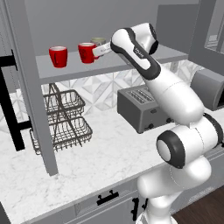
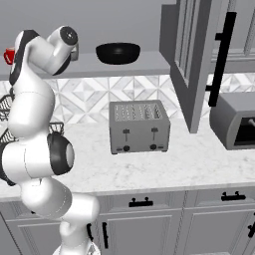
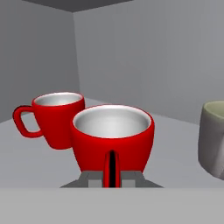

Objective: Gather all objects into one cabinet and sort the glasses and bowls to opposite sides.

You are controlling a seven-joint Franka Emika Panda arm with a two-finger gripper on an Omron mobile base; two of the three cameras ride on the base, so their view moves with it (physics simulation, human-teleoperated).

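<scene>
Red cups are being shown on the cabinet shelf (image 1: 109, 65) in the left base view: one cup (image 1: 58, 56) apart, the other cup (image 1: 87, 52) at the gripper (image 1: 97, 51). In the right base view, a black bowl (image 2: 118, 53) is being seen on the shelf. In the hand view, the nearer cup's handle (image 3: 112, 168) is being clamped between the fingers (image 3: 92, 178), a grey-beige cup (image 3: 213, 138) being seen alongside

From behind and left of the arm, the left base view is looking forward and down across the counter (image 1: 87, 162) to the cabinet shelf (image 1: 109, 65); the right base view is covering the same shelf (image 2: 144, 64) and toaster (image 2: 138, 127) from the opposite side, while the hand view is sitting low and very close inside the cabinet, facing its back wall (image 3: 153, 52) across the cups
</scene>
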